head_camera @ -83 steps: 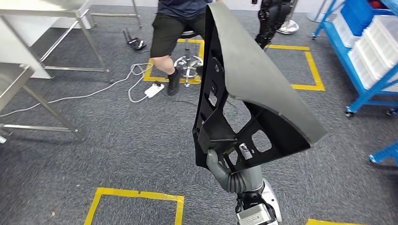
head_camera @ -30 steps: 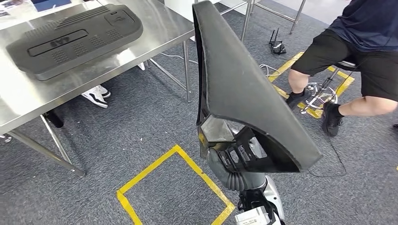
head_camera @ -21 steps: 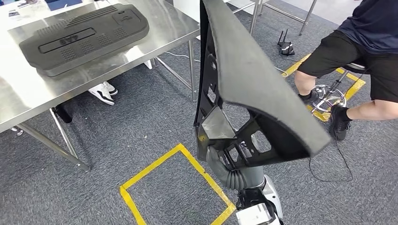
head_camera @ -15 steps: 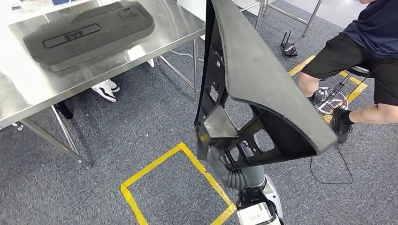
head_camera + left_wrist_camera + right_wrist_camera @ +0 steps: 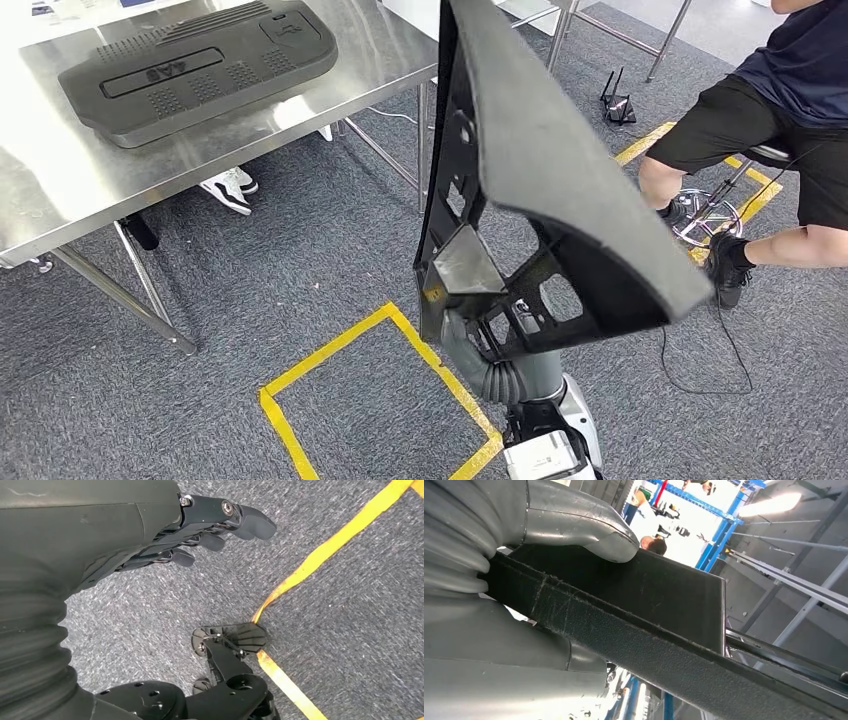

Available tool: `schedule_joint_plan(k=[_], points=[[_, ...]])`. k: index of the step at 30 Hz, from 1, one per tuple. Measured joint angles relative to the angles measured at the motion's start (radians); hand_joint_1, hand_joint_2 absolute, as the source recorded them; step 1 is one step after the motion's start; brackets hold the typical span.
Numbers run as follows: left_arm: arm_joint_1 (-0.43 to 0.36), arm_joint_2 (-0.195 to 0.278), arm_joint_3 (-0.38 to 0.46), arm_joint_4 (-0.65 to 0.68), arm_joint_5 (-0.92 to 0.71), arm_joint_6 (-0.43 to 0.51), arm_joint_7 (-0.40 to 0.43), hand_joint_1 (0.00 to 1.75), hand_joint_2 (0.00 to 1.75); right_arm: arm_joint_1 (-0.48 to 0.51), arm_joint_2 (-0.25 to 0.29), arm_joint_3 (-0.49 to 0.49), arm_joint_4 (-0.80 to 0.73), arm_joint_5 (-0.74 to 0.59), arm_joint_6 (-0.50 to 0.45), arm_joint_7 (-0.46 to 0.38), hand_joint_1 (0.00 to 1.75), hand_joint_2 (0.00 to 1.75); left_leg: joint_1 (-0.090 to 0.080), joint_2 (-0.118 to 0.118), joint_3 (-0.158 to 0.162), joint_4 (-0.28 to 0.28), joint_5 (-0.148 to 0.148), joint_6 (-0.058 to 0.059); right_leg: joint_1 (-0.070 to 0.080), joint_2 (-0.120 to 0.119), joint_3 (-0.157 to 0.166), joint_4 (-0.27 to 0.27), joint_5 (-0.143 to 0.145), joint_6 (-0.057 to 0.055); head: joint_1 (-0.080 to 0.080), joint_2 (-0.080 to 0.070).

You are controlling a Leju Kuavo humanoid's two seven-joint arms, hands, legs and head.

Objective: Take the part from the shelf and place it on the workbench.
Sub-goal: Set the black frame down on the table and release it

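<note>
As I turn, the workbench [image 5: 60, 200] slides closer; right hand [image 5: 478, 352] still grips the part [image 5: 540, 170], left hand [image 5: 165, 535] hangs open.

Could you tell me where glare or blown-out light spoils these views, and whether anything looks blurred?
Head view: overhead light glares off the steel workbench, washing out its far corner; the held part stays sharp. Right wrist view: the backdrop behind the part is overexposed, and the right hand looms soft. Left wrist view: evenly lit, left hand sharp.
</note>
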Motion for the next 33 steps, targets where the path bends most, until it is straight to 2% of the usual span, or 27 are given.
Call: schedule_joint_plan(k=[27, 33], points=[[0.0, 0.0, 0.0, 0.0, -0.016, 0.047, -0.001, 0.0, 1.75, 0.0, 0.002, 0.0, 0.002, -0.008, 0.002, 0.001, 1.75, 1.75, 0.006, 0.0, 0.0, 0.0, 0.002, -0.001, 0.005, 0.0, -0.001, 0.003, 0.0, 0.0, 0.0, 0.0], [0.0, 0.0, 0.0, 0.0, -0.018, 0.047, 0.002, 0.0, 1.75, 0.0, 0.002, 0.0, 0.003, -0.008, 0.006, 0.001, 1.75, 1.75, -0.001, 0.0, -0.004, 0.007, -0.001, 0.005, 0.0, 0.0, 0.0, -0.004, 0.004, 0.007, 0.0, 0.0]])
